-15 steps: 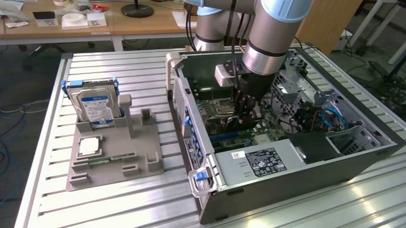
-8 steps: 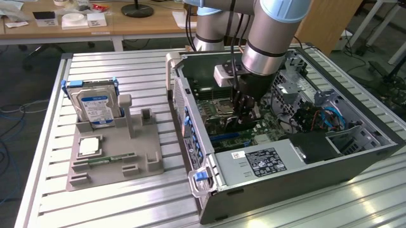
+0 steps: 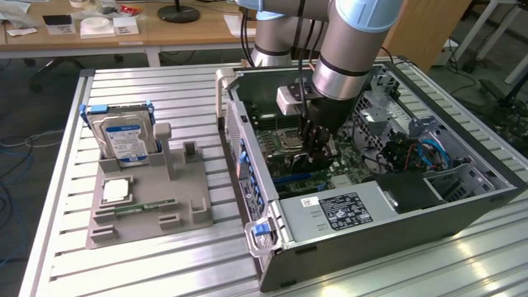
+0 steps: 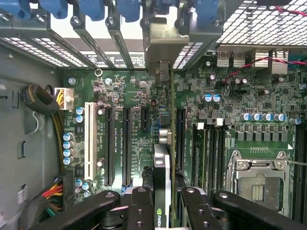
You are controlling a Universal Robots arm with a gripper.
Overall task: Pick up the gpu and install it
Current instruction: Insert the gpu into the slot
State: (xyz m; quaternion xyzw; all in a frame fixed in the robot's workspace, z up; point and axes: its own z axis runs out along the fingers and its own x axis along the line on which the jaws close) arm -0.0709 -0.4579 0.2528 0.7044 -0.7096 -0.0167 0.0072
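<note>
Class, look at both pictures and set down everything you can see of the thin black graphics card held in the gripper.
The thin black graphics card stands edge-on between the fingers of the black gripper, which is shut on it. Its slim edge shows a small green logo near the grip. At its far end a silvery metal bracket sits among the case's rear slot covers. The card hangs over the green motherboard inside the open grey computer case, in line with the long black slots.

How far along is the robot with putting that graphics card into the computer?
The pick-up looks done: the pincer is shut on the gpu, and the grey holder outside keeps just the hard drive and small parts. In hand: the card hangs edge-on inside the open computer case, above the motherboard slots. Left: it does not look seated in a slot yet.
</note>
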